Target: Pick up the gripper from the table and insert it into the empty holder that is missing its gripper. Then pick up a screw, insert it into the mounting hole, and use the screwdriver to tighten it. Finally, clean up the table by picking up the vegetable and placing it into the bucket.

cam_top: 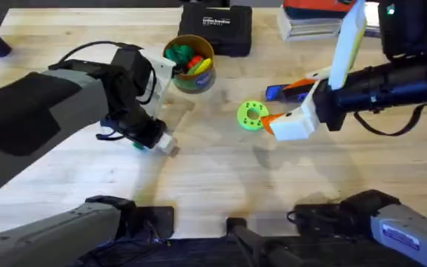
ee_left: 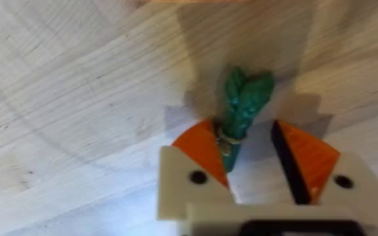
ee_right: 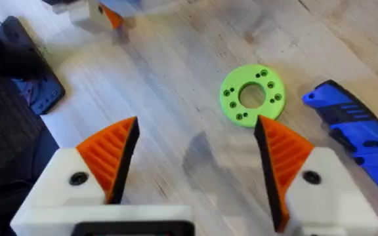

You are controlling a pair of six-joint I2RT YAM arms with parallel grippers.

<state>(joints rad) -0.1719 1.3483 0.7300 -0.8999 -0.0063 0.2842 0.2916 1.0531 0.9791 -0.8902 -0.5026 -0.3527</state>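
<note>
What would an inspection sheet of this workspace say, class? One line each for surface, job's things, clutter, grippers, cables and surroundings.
Surface: pale wood table.
Job's things: vegetable lies on the table, between the left gripper's pads; green disc flat; blue screwdriver beside the disc; bucket holds coloured toy pieces.
Clutter: black case and stacked boxes at the far edge.
Grippers: left gripper open around the vegetable's stem; right gripper open above the table near the disc.
Cables: black cable looping from the left arm.
Surroundings: two more grey-and-black arms along the near edge.

A black case (cam_top: 215, 28) lies on the wooden table (cam_top: 213, 185).
</note>
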